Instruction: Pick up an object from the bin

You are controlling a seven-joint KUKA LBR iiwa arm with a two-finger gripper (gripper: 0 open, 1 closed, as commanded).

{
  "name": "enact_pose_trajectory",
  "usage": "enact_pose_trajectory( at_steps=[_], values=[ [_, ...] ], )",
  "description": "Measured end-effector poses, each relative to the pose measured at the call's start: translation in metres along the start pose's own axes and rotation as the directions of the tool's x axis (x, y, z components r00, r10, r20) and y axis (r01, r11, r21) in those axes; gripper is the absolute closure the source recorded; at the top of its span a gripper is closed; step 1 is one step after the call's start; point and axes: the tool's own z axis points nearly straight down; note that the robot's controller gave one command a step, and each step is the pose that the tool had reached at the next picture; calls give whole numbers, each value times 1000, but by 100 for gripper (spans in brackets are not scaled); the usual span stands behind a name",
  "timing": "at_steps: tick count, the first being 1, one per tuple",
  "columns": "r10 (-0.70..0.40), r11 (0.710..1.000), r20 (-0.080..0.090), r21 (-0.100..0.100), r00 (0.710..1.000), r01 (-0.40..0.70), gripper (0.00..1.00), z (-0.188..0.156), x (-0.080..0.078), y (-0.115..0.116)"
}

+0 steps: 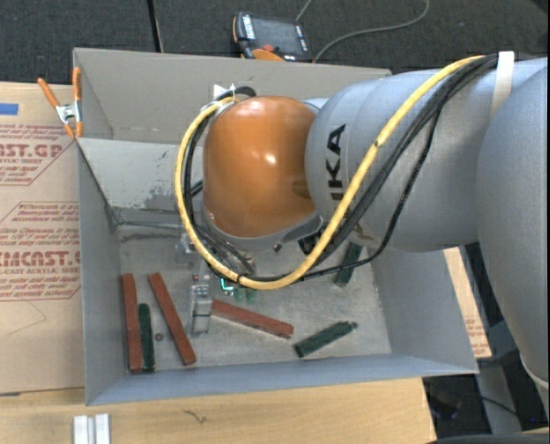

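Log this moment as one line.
pincer: low in bin | nearest: red-brown stick lying beside it | further: green stick near front wall

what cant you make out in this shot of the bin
Camera view:
- Middle and back of the bin floor: hidden under the orange cover and arm.
- The dark green stick near the right wall: upper end covered by the cables.
- Whether the gripper touches the red-brown stick beside it: cannot tell.

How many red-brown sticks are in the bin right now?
3 sticks: one at far left, one slanting just right of it, one lying in the middle. The arm may hide others.
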Motion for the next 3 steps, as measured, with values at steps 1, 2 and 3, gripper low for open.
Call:
enact_pose_trajectory(
  at_steps=[1,2,3],
  values=[
    [140,990,2,3,990,-140,0,82,-26,-73],
    [12,1000,3,0,1000,-12,0,145,-33,-113],
    [10,1000,7,-2,1000,-10,100,142,-34,-111]
  ],
)
